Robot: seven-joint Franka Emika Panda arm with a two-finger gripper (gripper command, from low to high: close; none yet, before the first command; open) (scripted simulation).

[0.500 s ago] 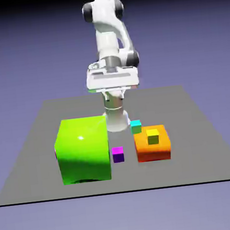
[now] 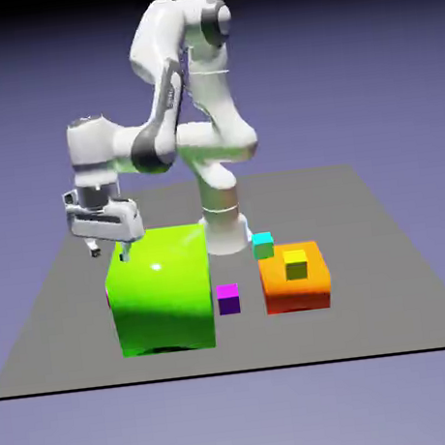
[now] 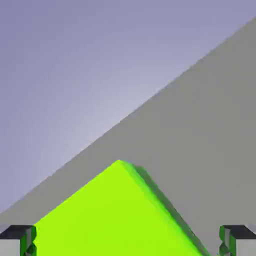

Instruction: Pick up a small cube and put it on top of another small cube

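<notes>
My gripper [image 2: 110, 249] hangs open over the far corner of a big green block [image 2: 162, 290], at the exterior view's left. In the hand view the gripper [image 3: 128, 244] has its fingertips [image 3: 17, 241] wide apart, with only the green block's corner [image 3: 115, 215] below them and nothing held. The pinkish-magenta small cube is hidden in both views. The other small cube [image 2: 295, 264], olive-yellow, sits on top of an orange block [image 2: 297, 294] to the exterior view's right, well away from the gripper.
A violet-magenta small cube [image 2: 228, 299] stands on the grey table [image 2: 388, 276] between the green and orange blocks. A cyan small cube [image 2: 263, 245] sits on the back left corner of the orange block. The robot's base column [image 2: 224, 228] rises behind the green block.
The arm has swung from the middle to the exterior view's left and come down, so the gripper now hangs at the green block's far corner. No cube has moved.
</notes>
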